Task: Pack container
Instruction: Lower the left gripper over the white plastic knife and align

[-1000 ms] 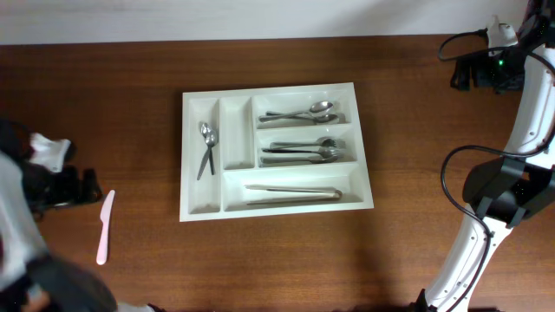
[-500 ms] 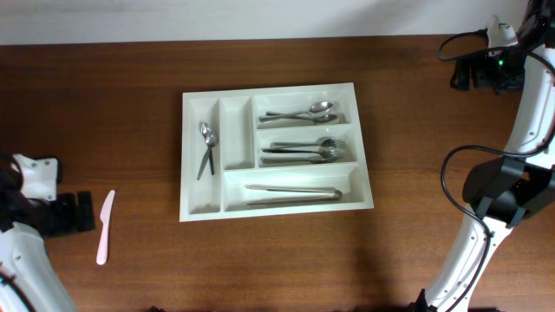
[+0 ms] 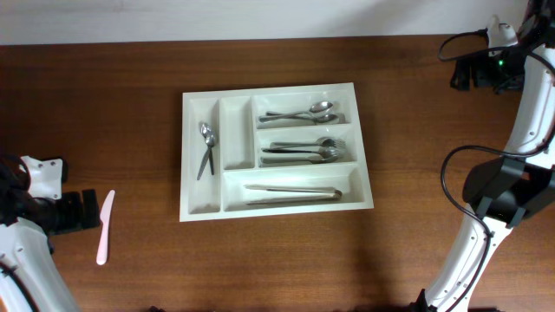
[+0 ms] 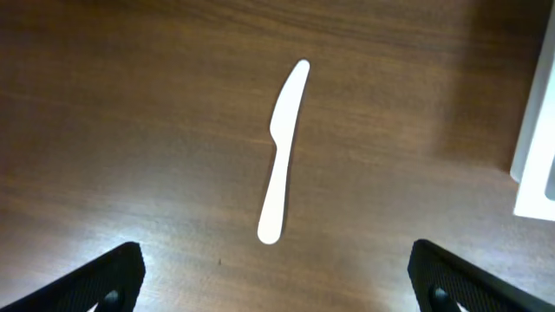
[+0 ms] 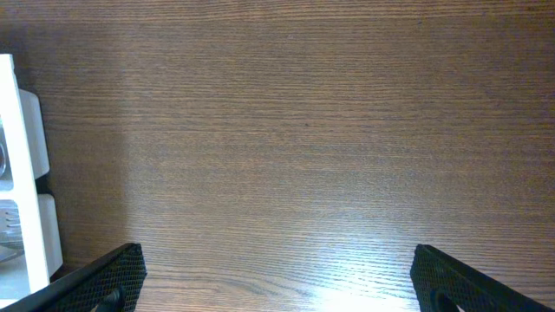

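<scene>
One pale knife (image 3: 104, 227) lies outside the container (image 3: 269, 89); the left end effector (image 3: 91, 211), wide and empty beside it, likely needs to lower and pinch it.

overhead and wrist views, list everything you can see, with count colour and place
container: one, white, five compartments, middle of the table
small spoons: two, metal, leftmost narrow compartment; the narrow one beside it looks empty
large spoons: apparently two, metal, top long compartment
forks: a few stacked, metal, exact count unclear, middle long compartment
long utensils: metal, kind and count unclear, bottom long compartment
plastic knife: one, pale pink to white, flat on the table left of the container
table: one, dark brown wood
left arm: white, lower left edge
right arm: white and black, right edge
left fingers: two, black, open, just left of the plastic knife, not touching it
right fingers: two, black, open over bare wood
</scene>
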Robot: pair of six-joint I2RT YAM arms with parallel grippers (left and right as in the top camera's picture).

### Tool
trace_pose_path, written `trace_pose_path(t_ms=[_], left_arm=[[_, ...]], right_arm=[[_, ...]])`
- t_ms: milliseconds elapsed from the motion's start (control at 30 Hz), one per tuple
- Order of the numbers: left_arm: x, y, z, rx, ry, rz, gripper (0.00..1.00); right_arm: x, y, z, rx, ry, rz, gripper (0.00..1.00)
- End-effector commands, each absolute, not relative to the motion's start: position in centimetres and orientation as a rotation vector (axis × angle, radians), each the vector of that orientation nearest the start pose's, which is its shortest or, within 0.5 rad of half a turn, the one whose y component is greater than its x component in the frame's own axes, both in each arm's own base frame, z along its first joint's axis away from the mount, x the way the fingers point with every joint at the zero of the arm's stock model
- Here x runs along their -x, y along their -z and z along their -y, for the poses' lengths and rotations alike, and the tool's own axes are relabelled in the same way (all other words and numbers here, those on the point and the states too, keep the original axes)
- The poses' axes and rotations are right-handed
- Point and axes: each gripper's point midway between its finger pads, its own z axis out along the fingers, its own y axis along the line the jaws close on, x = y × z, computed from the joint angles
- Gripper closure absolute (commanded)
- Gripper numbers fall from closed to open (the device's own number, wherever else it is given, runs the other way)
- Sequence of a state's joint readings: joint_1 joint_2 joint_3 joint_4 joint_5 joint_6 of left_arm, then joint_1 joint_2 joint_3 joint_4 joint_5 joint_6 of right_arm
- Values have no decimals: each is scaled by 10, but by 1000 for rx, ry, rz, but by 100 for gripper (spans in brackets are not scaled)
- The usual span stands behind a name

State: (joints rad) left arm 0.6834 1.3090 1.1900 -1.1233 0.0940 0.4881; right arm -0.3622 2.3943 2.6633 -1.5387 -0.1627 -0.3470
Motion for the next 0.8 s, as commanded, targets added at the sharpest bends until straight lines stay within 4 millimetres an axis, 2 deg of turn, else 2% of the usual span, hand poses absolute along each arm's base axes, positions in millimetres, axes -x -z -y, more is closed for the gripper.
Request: trace_pose_path(t_ms=[0, 267, 367, 533, 767], left_arm=[[-222, -136, -166, 364, -79, -2887, 1], [-220, -78, -167, 522, 84, -3063, 1], [-218, -62, -167, 540, 128, -3110, 1], [-220, -46, -175, 536, 95, -3145, 1], [-220, -40, -180, 207, 68, -3194, 1]], right_arm=[[-481, -189, 156, 6, -57, -2793, 1], [-481, -189, 156, 6, -57, -2793, 1], [-481, -189, 156, 6, -57, -2793, 1], [-481, -189, 156, 6, -57, -2793, 1], [-481, -189, 156, 6, -57, -2793, 1]])
